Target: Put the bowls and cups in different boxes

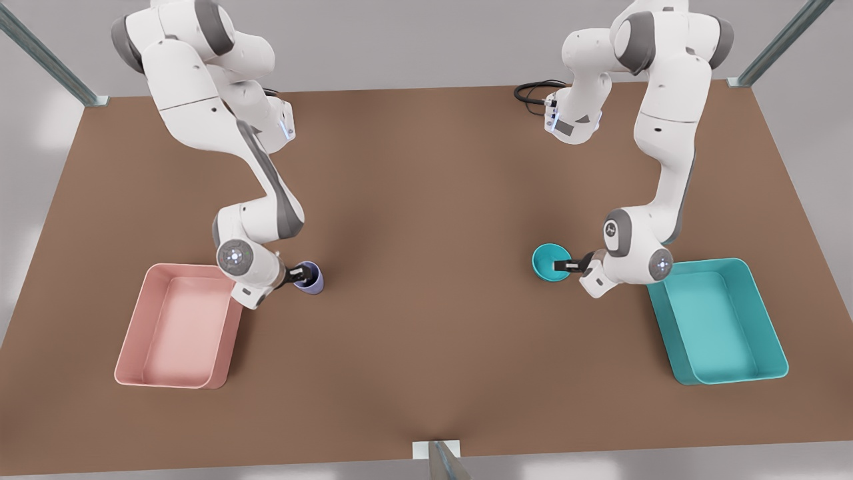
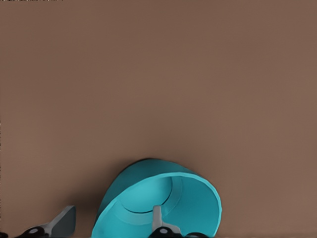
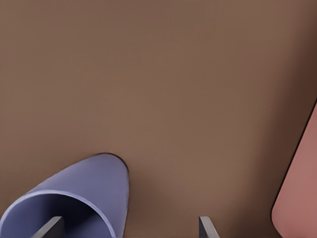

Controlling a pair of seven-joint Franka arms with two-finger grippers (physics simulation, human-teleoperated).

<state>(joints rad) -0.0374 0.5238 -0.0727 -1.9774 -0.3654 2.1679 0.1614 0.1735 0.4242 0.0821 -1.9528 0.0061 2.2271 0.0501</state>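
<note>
Fingers of the left gripper (image 1: 564,265) are open astride the small round teal bowl's (image 1: 548,260) rim; the right gripper's (image 1: 301,273) are open astride the lavender-blue tumbler cup's (image 1: 313,281) rim.

The front view looks down steeply from high above the counter (image 1: 426,200), facing both arm bases and taking in the whole top. The left wrist view rides just behind the left pincer (image 1: 564,266), close to the counter, looking along its fingers (image 2: 157,218) at the teal bowl (image 2: 158,201). The right wrist view sits just behind the right pincer (image 1: 301,273), equally low, facing the lavender cup (image 3: 74,198), with the pink box (image 3: 299,188) at its side. Each wrist view shares its patch of counter with the front view.
</note>
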